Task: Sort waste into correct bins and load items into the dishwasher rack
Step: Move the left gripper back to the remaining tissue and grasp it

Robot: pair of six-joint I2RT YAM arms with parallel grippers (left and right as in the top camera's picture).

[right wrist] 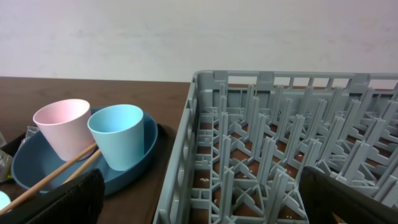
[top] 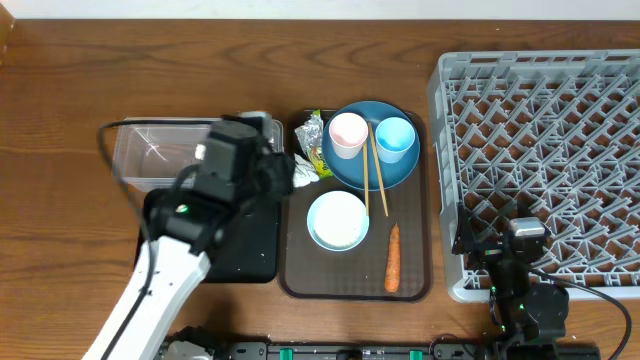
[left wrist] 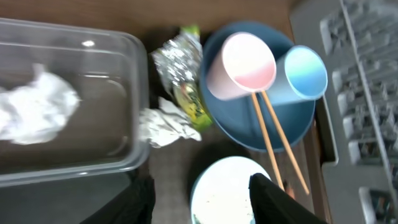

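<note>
Left pincer [top: 272, 172] first. From overhead it hovers where the clear tub [top: 150, 150] meets the brown serving tray [top: 300, 275], left of the table's [top: 100, 80] middle, just beside a loose tissue [top: 303, 172]. The foil wrapper [top: 312, 135] sits right behind that tissue, against the blue plate [top: 395, 172]. That plate carries the pink cup [top: 348, 133], the light blue cup [top: 396, 137] and the chopsticks [top: 372, 180]. The white bowl [top: 337, 220] and the carrot [top: 393, 258] lie nearer the front edge. The black tray [top: 255, 250] is mostly under the arm, and the grey rack [top: 540, 150] fills the right end.

Left wrist view: the jaws are roughly half apart with nothing between them. Another tissue [left wrist: 37, 112] is already in the tub. The loose one lies against the tub's outer wall and seems to touch the wrapper. So a sloppy close could drag the wrapper along into the wrong bin, or a finger could catch the tub's rim and shove it. Bump the plate and those chopsticks probably roll off.

Right wrist view: the right pincer [right wrist: 202, 205] is spread wide and empty at the rack's near corner, with the cups off to its left. If it reaches for them now, it heads toward the left arm's space. The cups also look light enough to tip.
</note>
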